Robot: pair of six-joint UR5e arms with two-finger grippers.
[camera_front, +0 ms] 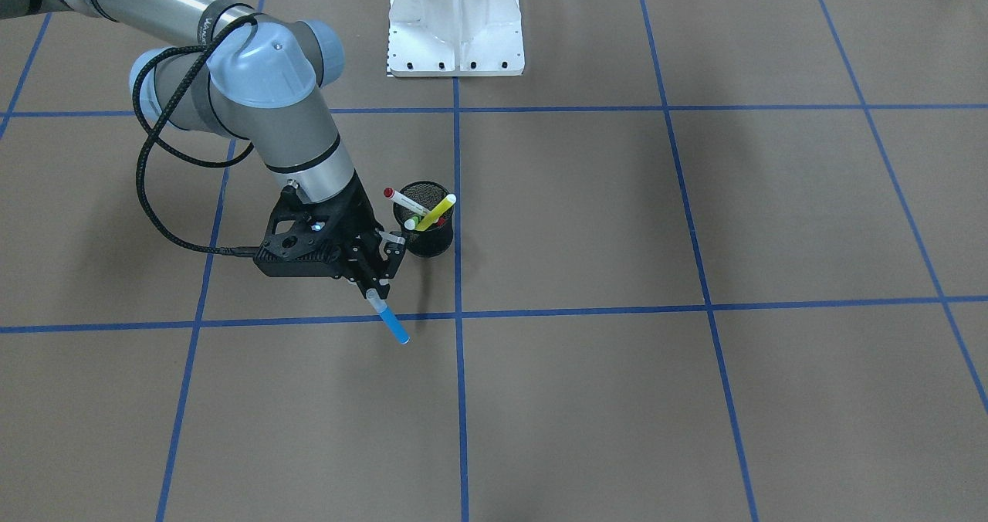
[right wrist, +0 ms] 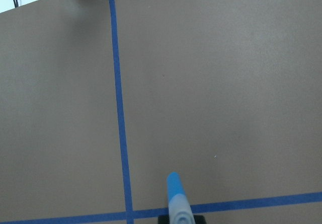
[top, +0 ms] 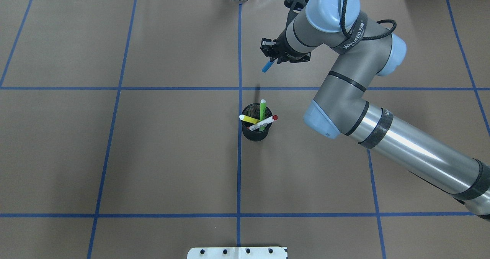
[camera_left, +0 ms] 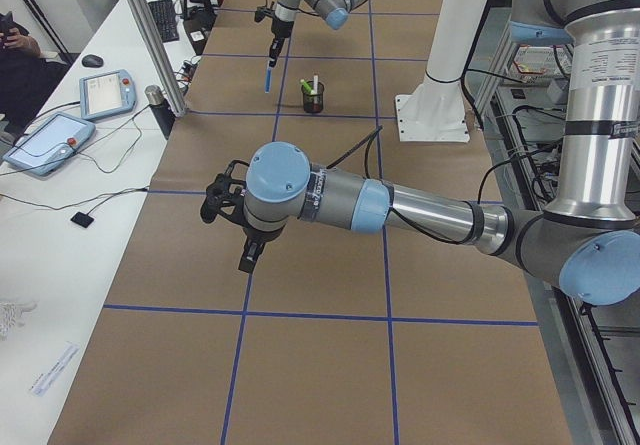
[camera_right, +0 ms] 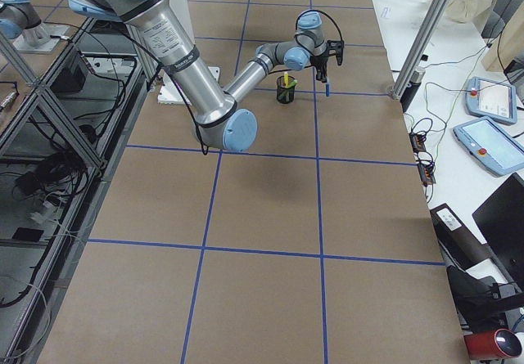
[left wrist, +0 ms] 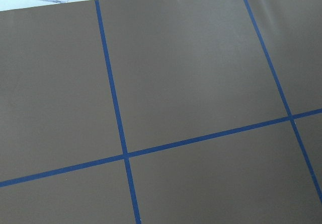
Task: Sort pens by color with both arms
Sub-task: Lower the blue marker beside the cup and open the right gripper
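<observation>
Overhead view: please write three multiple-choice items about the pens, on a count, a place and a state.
1. How many pens stand in the black mesh cup? A two; B three; C four.
2. Where is the right pincer? A beyond the cup from the robot; B between cup and robot; C inside the cup.
3. The right pincer is: A open, empty; B shut on the blue pen; C shut, empty.
Answers: B, the yellow highlighter, green highlighter and red-ended pen lean in it; A, it hovers past the cup; B, the pen hangs from it.
</observation>
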